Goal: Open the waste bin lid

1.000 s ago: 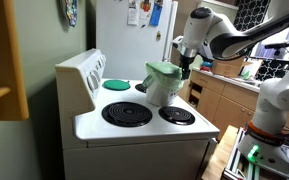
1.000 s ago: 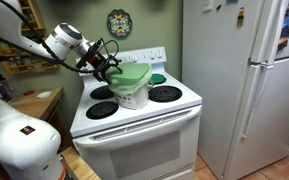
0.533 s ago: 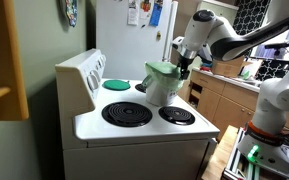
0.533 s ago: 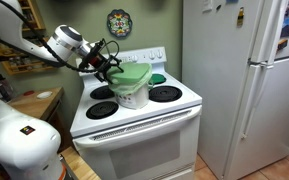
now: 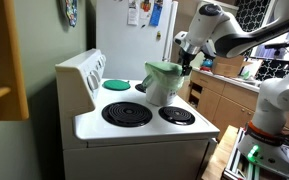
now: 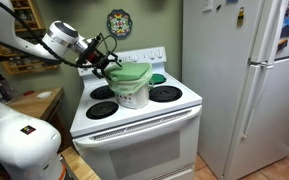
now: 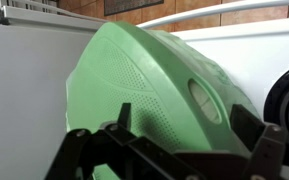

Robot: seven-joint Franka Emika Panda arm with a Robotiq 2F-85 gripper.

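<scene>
The waste bin [image 5: 164, 93] stands on the stove top between the burners, with a pale body and a green rim; it shows in both exterior views [image 6: 132, 97]. Its green lid [image 5: 164, 69] [image 6: 132, 73] lies over the top and fills the wrist view [image 7: 154, 80]. My gripper [image 5: 187, 66] [image 6: 108, 66] is at the lid's edge on the arm's side. In the wrist view the two dark fingers [image 7: 189, 125] are spread apart just over the lid's dotted surface. I cannot tell whether a finger touches the lid.
A flat round green disc [image 5: 116, 84] [image 6: 158, 78] lies on a rear burner. Black coil burners [image 5: 127, 114] lie around the bin. The stove's back panel [image 5: 84, 75] stands behind, a white fridge [image 6: 244, 80] beside, and a wooden counter [image 5: 220, 92] with clutter near the arm.
My gripper has risen a little and shifted slightly at the lid's edge. The bin has not moved; the lid looks about the same.
</scene>
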